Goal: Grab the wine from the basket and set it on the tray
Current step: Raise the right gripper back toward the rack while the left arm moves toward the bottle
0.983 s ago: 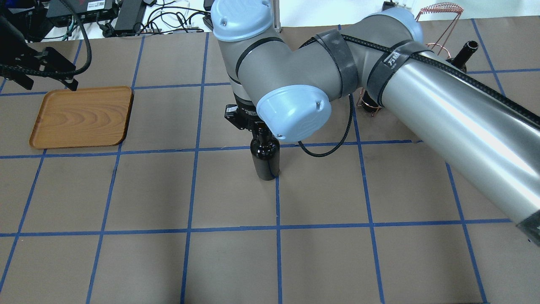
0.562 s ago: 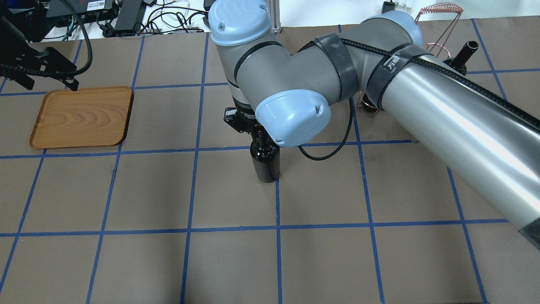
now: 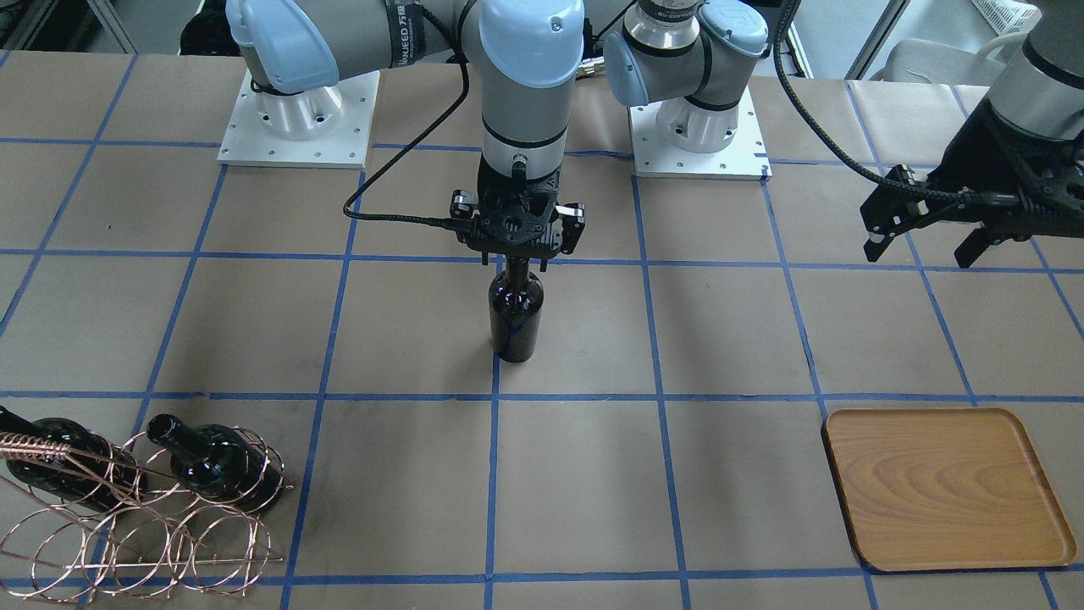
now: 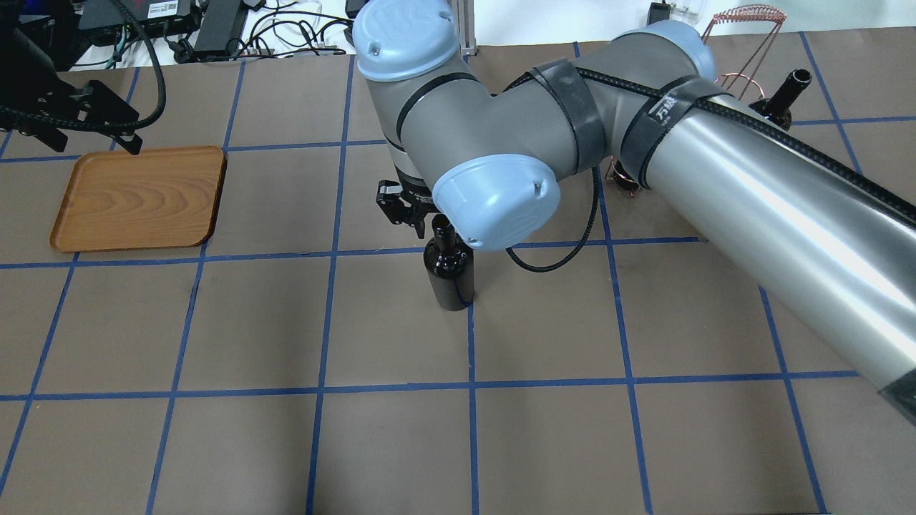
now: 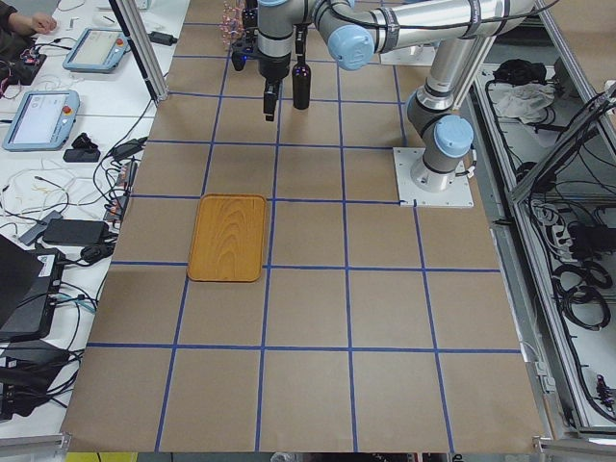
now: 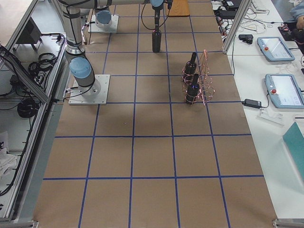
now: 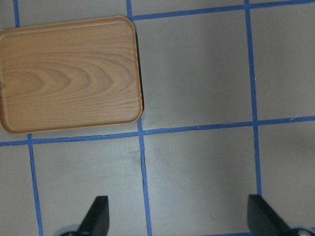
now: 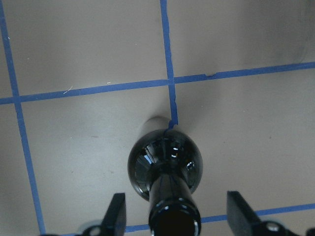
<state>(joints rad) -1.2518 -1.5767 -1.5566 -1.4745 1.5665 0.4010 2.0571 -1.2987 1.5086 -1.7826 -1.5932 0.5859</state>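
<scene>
Step in hand, as I read it: mid-table handoff. The wine bottle [image 3: 516,315] stands upright on the brown table [image 4: 401,443], right at one of the blue tape lines, about midway between the basket [image 3: 140,517] and the tray [image 3: 944,487].

My right gripper [image 3: 517,269] is directly above the neck. Wrist view shows both fingers [image 8: 116,212] spread wide, clear gaps either side of the neck [image 8: 174,216]; it grips nothing. Bottle is self-supporting.

My left gripper [image 3: 923,241] hangs over the table near the tray, wide open and empty, tips [image 7: 97,215] far apart with bare table between.

Basket keeps two more bottles [image 3: 216,466] lying in its loops. Tray is empty.

Next move, my judgement: right arm lifts straight up off the neck without brushing it, since a tall narrow bottle tips easily. Then left comes across, takes the neck or shoulder and carries it to the tray. Glossy glass, so a firm centred grip is needed.

Writing: white characters on the black strap of my right arm [image 4: 662,111], too small to read. The bottle has no label.
</scene>
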